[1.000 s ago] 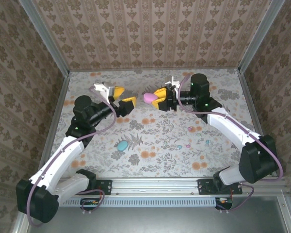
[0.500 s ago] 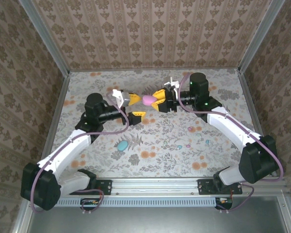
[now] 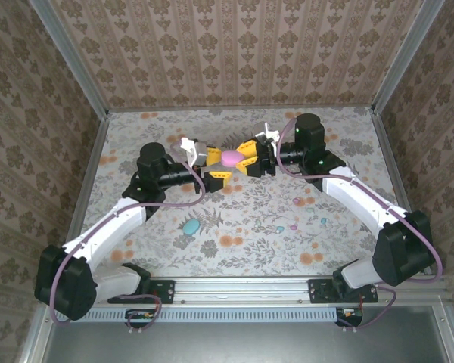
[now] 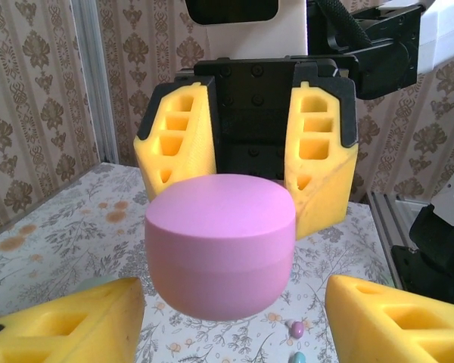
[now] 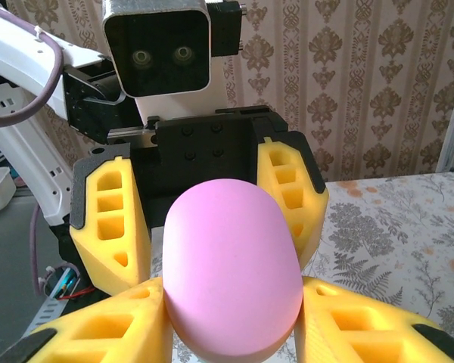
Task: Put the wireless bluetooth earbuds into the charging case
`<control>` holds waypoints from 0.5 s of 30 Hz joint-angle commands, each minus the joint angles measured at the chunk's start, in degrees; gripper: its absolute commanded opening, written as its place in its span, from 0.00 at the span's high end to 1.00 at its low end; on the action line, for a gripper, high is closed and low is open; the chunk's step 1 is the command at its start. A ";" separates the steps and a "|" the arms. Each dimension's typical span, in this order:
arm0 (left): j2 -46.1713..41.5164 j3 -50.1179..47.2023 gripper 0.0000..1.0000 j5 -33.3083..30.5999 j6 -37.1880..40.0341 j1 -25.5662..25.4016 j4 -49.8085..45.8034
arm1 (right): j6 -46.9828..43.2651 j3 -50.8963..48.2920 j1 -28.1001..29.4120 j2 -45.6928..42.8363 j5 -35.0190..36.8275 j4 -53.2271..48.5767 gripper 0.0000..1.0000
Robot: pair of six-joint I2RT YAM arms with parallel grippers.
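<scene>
We see both tools meeting nose to nose over the back middle of the table (image 3: pixel 348 128), close to the rear wall (image 3: pixel 234 45). The front and centre of the table have wide open room. The side walls stand well apart from both arms. The right tool (image 3: pixel 240 156) is clamped on the pink case (image 3: pixel 231 156), its foam fingers pressed on both sides and the case held off the table. The left tool (image 3: pixel 218 161) is partly open, with its fingers flanking the same case and a gap on each side, gripping nothing. The case is a smooth matte egg shape with a faint seam round the middle. The fingers are yellow foam wedges with square cut-outs and black backs. The earbuds (image 3: pixel 297 201) lie loose on the table in front of the right arm, tiny glossy pastel beads well apart from the case. A teal case (image 3: pixel 191 225) lies alone at front left. The table has a floral print, the walls damask paper, and a metal rail (image 3: pixel 242 287) runs along the near edge.
</scene>
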 commanded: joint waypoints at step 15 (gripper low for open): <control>0.70 2.56 0.47 1.06 -2.31 -1.22 3.96 | -2.53 -0.50 0.35 -1.28 -2.24 1.52 0.58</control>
